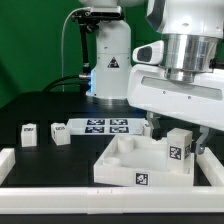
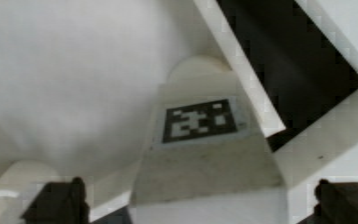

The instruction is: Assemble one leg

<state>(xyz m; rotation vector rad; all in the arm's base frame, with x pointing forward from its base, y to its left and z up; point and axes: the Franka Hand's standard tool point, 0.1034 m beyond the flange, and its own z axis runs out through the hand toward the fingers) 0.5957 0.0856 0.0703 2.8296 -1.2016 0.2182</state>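
From here I read the job as partly through: the big white square tray (image 1: 135,162) sits on the table (image 1: 40,108) toward the exterior view's right, and one leg (image 1: 179,148) stands upright at the tray's near corner on the exterior view's right, its tag facing the camera, so I judge it is at or in the socket; how deep it sits I cannot tell. The arm hangs directly over that corner, and in the wrist view the tagged leg (image 2: 201,150) lies between the two dark fingertips (image 2: 53,203), which stand wide of it on both sides, so the pincer (image 1: 175,128) is apart and holds nothing. What is left, I think, is seating the leg firmly. The marker board (image 1: 100,126) lies behind the tray, and two spare legs (image 1: 60,133) and (image 1: 29,135) rest on the exterior view's left, well apart from the arm. A white rail (image 1: 60,196) borders the table's near edge, just beside the tray; open room lies mostly leftward.
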